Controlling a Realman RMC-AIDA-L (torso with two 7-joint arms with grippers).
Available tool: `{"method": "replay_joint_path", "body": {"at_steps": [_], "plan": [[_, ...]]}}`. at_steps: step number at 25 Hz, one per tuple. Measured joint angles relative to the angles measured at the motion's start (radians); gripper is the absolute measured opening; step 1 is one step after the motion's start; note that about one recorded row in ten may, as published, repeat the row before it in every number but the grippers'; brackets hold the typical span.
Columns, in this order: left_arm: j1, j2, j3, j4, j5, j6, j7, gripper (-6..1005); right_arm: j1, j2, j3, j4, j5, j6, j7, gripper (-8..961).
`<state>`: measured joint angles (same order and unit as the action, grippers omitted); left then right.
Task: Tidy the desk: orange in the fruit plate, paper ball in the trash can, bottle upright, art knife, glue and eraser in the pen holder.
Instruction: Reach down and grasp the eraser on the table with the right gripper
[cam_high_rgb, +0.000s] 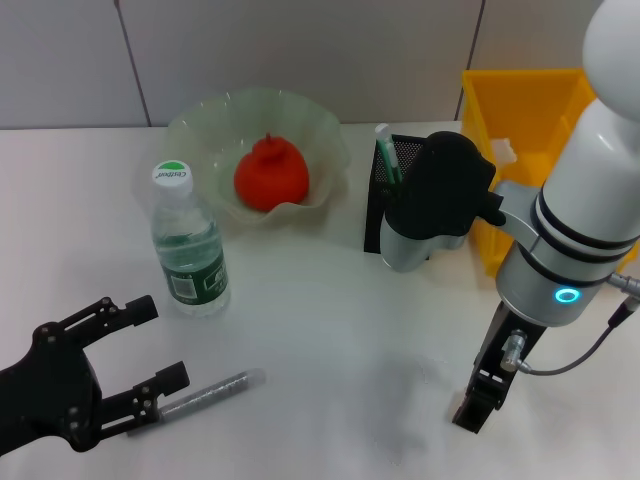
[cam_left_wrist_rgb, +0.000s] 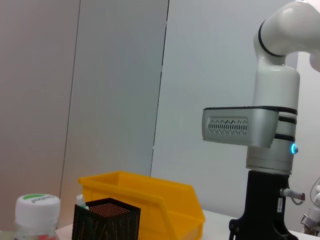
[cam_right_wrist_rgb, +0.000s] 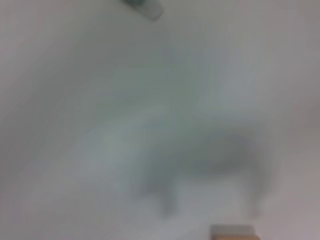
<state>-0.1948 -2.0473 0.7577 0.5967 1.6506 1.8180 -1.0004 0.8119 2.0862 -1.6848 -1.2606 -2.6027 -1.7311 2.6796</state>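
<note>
The orange (cam_high_rgb: 270, 172) lies in the pale green fruit plate (cam_high_rgb: 205, 120). In front of it the bottle (cam_high_rgb: 188, 245) stands upright, its cap (cam_left_wrist_rgb: 37, 202) showing in the left wrist view. The grey glue (cam_high_rgb: 205, 393) lies flat on the table, its near end against the lower finger of my open left gripper (cam_high_rgb: 155, 345). The mint-green art knife (cam_high_rgb: 386, 150) sticks out of the black pen holder (cam_high_rgb: 378, 205). My right gripper (cam_high_rgb: 480, 405) points straight down at the table. A tan block, seemingly the eraser (cam_right_wrist_rgb: 235, 233), shows at the edge of the right wrist view.
The yellow trash can (cam_high_rgb: 520, 110) stands at the back right with a white scrap (cam_high_rgb: 503, 150) inside. My right arm's wrist camera (cam_high_rgb: 440, 200) covers part of the pen holder. The left wrist view shows the pen holder (cam_left_wrist_rgb: 106, 220) and the bin (cam_left_wrist_rgb: 150, 200).
</note>
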Motion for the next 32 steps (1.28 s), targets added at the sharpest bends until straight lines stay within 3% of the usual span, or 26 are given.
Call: {"method": "replay_joint_path", "body": {"at_steps": [14, 26, 32], "plan": [[-0.001, -0.004, 0.000, 0.000, 0.000, -0.012, 0.003, 801, 0.001, 0.002, -0.077, 0.061, -0.021, 0.070, 0.056, 703], [0.002, -0.005, 0.000, 0.000, 0.000, -0.015, 0.013, 801, 0.006, 0.002, -0.226, 0.076, -0.067, 0.133, 0.163, 675], [-0.001, -0.006, 0.000, 0.000, 0.000, -0.017, 0.014, 801, 0.005, 0.004, -0.235, 0.078, -0.070, 0.145, 0.167, 662]]}}
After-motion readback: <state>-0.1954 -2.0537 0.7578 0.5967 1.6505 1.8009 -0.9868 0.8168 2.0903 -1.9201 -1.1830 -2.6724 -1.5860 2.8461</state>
